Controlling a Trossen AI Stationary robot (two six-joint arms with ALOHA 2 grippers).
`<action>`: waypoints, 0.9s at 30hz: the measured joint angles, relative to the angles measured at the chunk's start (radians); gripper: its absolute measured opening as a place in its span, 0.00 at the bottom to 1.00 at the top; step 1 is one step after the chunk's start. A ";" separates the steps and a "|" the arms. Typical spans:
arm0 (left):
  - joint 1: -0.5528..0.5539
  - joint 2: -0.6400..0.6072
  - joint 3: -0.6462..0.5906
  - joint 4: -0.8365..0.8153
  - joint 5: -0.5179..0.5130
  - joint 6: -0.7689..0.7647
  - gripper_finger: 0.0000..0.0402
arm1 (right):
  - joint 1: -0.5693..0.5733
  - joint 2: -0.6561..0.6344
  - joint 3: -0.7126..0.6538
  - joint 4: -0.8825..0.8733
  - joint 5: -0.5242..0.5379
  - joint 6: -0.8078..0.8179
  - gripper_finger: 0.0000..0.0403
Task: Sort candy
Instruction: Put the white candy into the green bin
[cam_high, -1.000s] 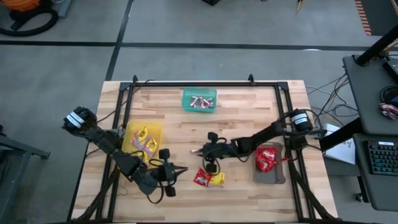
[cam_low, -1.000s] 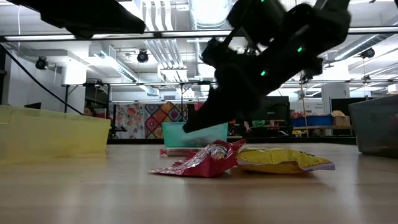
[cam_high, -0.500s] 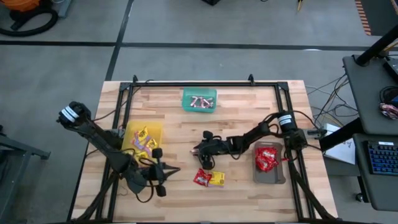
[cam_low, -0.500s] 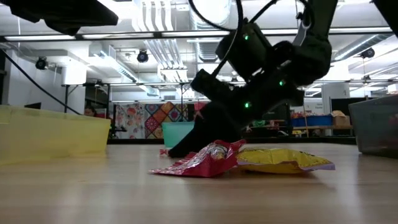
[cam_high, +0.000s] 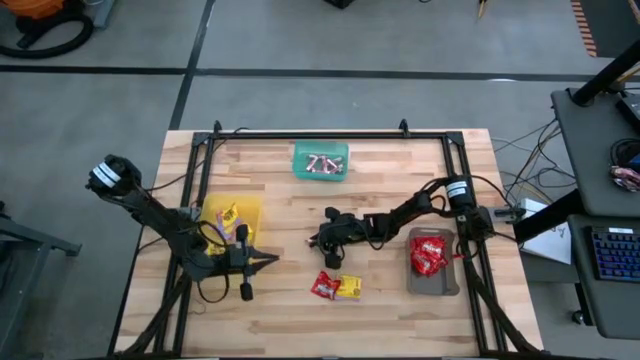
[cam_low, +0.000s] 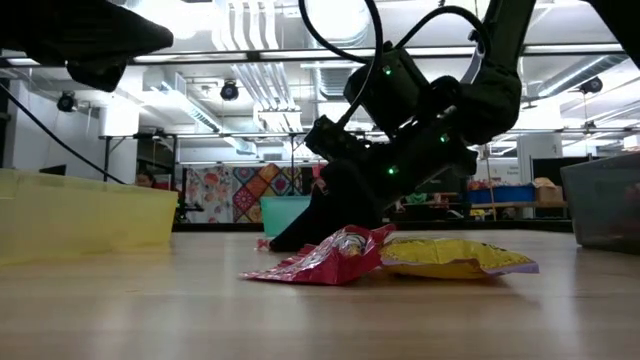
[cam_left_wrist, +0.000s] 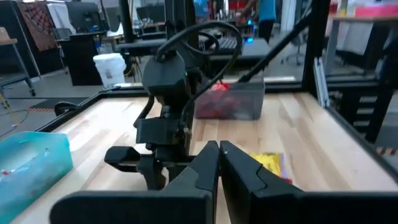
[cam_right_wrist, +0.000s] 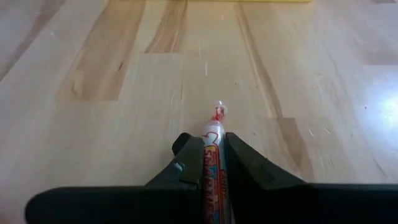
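While its two dark fingers press in from either side, the right gripper (cam_right_wrist: 211, 163) pinches a small pinkish-silver twisted roll (cam_right_wrist: 214, 134) low against the wooden table (cam_right_wrist: 93, 93); the roll's twisted end pokes out just past the fingertips. Seen from above, this gripper (cam_high: 322, 238) sits near the table's middle. Just beside it, toward the table's front edge, lie a red packet (cam_high: 323, 287) and a yellow packet (cam_high: 348, 288), touching each other. Farther out are a green tray (cam_high: 320, 161) with similar rolls, a grey tray (cam_high: 434, 275) holding red packets, and a yellow tray (cam_high: 235, 212) holding yellow packets.

To do this step well, the grip should probably stay centred on the roll and lift straight up, clear of the table, before carrying it toward the green tray.

Compared with a second ago, the right gripper has dropped to the tabletop and closed on the roll. The left gripper (cam_high: 268, 260), fingers shut and empty, has drawn back toward the yellow tray.
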 joint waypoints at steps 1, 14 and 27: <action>0.000 0.000 -0.009 0.021 0.000 -0.002 0.00 | 0.000 -0.012 0.000 -0.007 0.000 0.002 0.09; 0.000 0.000 -0.025 0.043 0.000 0.005 0.00 | -0.119 -0.267 0.168 -0.445 0.014 -0.034 0.09; 0.003 0.000 -0.024 0.058 -0.028 -0.003 0.00 | -0.493 -0.175 0.399 -0.619 -0.006 0.040 0.21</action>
